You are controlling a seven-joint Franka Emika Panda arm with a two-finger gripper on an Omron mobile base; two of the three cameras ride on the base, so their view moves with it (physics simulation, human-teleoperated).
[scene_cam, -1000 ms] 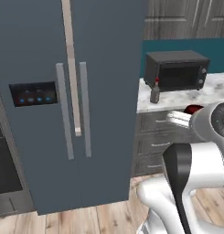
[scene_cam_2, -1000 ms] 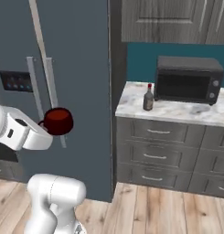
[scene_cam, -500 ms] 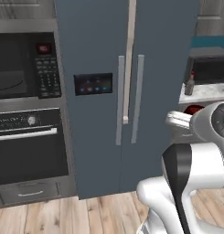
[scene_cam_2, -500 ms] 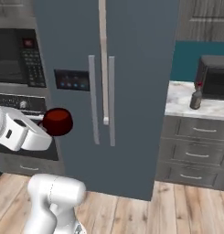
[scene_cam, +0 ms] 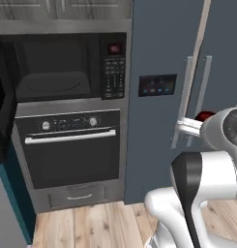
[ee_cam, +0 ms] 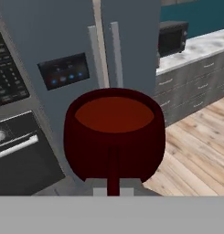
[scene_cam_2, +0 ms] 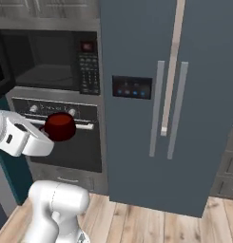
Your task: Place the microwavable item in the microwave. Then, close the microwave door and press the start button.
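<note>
- Dark-red glossy item (scene_cam: 205, 116) is seen in the left base view as a small red patch beside the white arm, in front of the grey fridge (scene_cam: 163, 58) and near its handles.
- In the same view the microwave (scene_cam: 66, 65) is set into the wall above the oven (scene_cam: 69, 147), with its cavity exposed and its keypad strip (scene_cam: 112, 72) on the right side; the microwave door (scene_cam: 3, 121) is swung out at the far left edge.
- In the right base view the dark-red item (scene_cam_2: 60, 126) is held out in front of the arm's white wrist, in line with the oven front (scene_cam_2: 65, 142) and below the microwave (scene_cam_2: 46, 59); it is seen well apart from both.
- In that view the item is rounded and squat, with no clear long axis; its flattened face is turned upward.
- In the hand view the item (ee_cam: 114, 135) is seen close up as a cup-like shape with a lighter red inner face pointed up and away from the camera.
- The gripper (ee_cam: 113, 189) is seen at the item's near underside; the jaws are drawn together and clamped on the item.
- Behind it the fridge (ee_cam: 77, 41) is seen, and to the right a grey-drawered surface (ee_cam: 195, 50) carrying a small black box (ee_cam: 173, 39).
</note>
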